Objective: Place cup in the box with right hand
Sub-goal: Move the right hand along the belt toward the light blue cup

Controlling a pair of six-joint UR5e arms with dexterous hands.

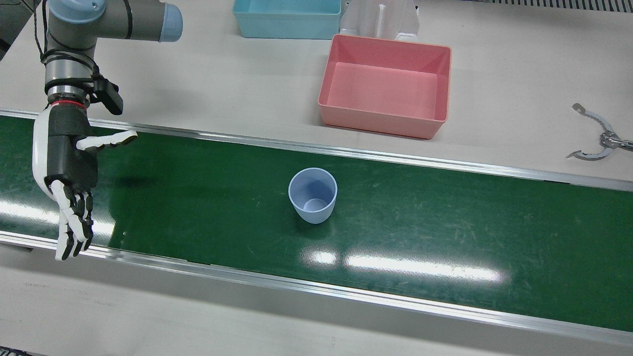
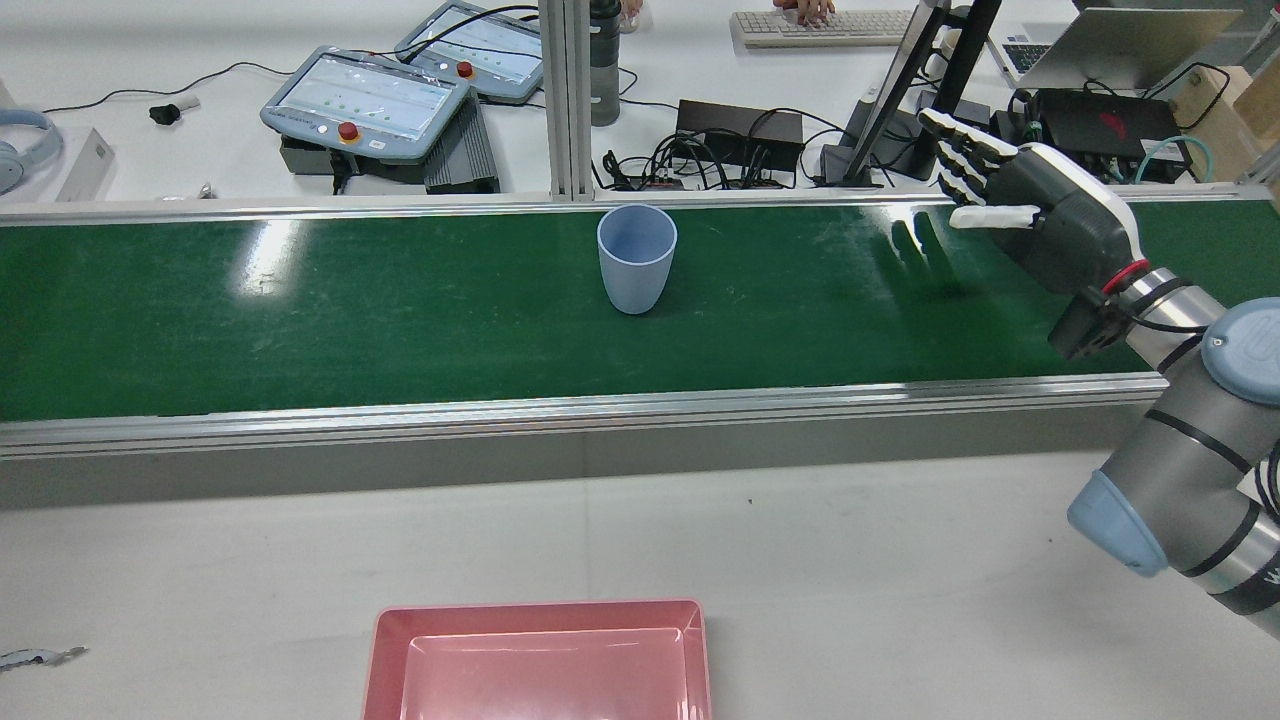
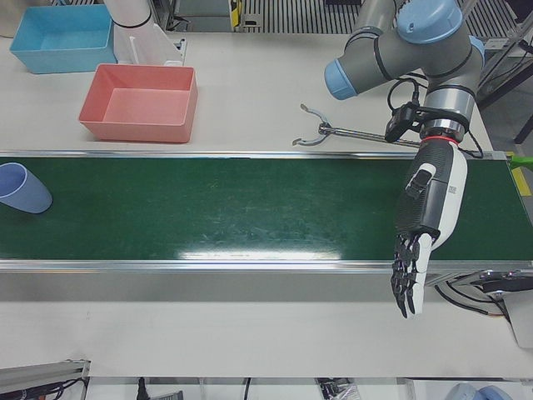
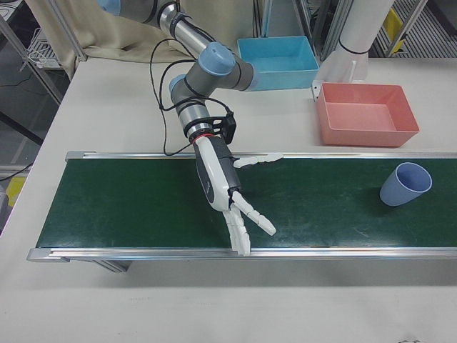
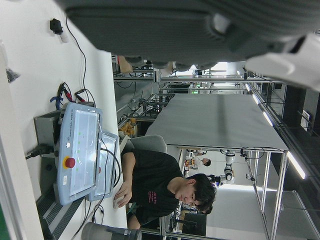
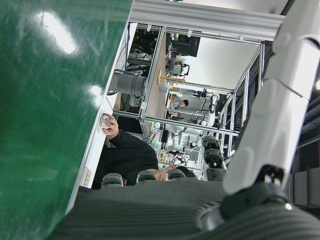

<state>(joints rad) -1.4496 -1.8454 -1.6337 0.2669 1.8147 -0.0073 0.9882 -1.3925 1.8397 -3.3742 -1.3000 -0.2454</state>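
Observation:
A pale blue cup (image 1: 312,195) stands upright and empty on the green belt (image 1: 445,227), near its middle; it also shows in the rear view (image 2: 636,258). The pink box (image 1: 385,86) sits empty on the white table beyond the belt, a little to the right of the cup in the front view. My right hand (image 1: 64,188) hovers over the belt's end, far from the cup, open with its fingers spread and holding nothing. My left hand (image 3: 425,225) hangs open over the opposite end of the belt, fingers nearly level, also holding nothing.
A light blue box (image 1: 287,17) and a white pedestal (image 1: 381,20) stand behind the pink box. A metal tong-like tool (image 1: 598,141) lies on the table near the left arm. Teach pendants (image 2: 365,105), cables and a person's hands at a keyboard (image 2: 825,25) lie past the belt.

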